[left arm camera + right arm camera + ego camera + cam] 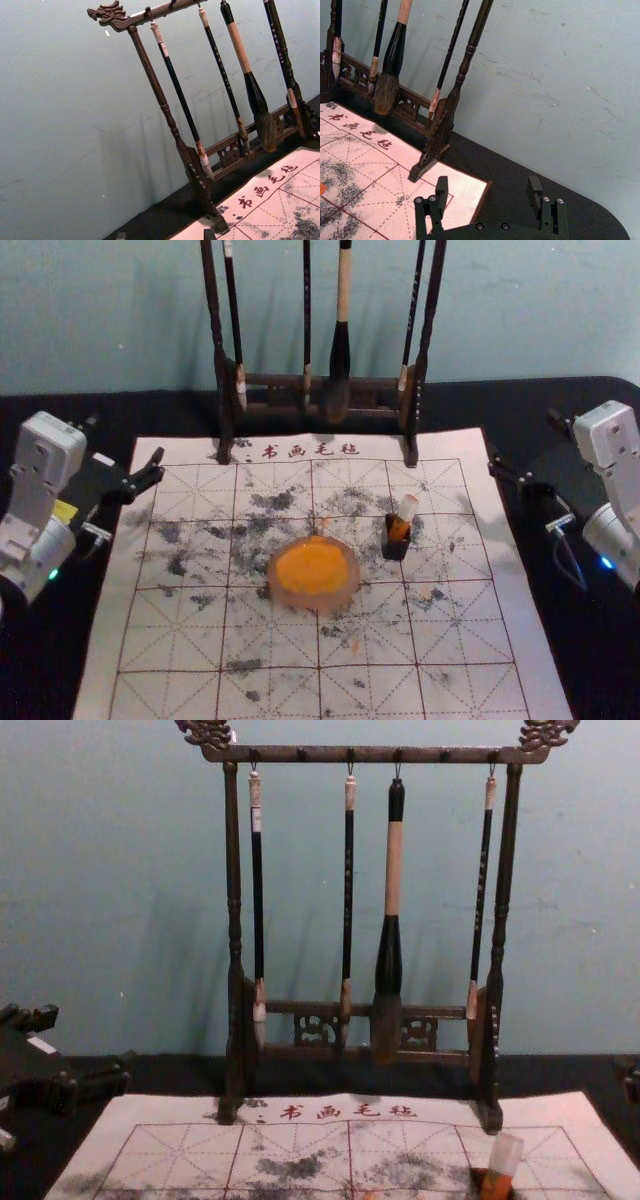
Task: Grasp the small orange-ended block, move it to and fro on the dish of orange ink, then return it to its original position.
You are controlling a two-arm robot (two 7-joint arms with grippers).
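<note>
Here's the small orange-ended block [404, 520], standing in its little black holder [396, 547] on the mat, leaning towards the robot's right, clear end up and orange part low, down inside the holder's mouth. Just beside it, on the robot's left, sits the round dish [288, 598], orange ink [315, 565] spread across its middle, its rim pale and pinkish. Under all of that lies the white felt mat [145, 640], ruled with a red grid, dark ink smudges all over the middle and Chinese characters along its far end. Out to the sides now: the left gripper [125, 447] hangs by the mat's far left corner, jaws well apart, gripping nothing. Over on the other side, the right gripper [524, 438] is near the far right corner, jaws spread wide, and it's empty too. And at the back, the dark carved rack [380, 755] stands with its feet on the mat's far end, one thick brush [394, 870] and three slimmer brushes [348, 900] hanging tips down, the pale blue-green wall [120, 870] behind.
</note>
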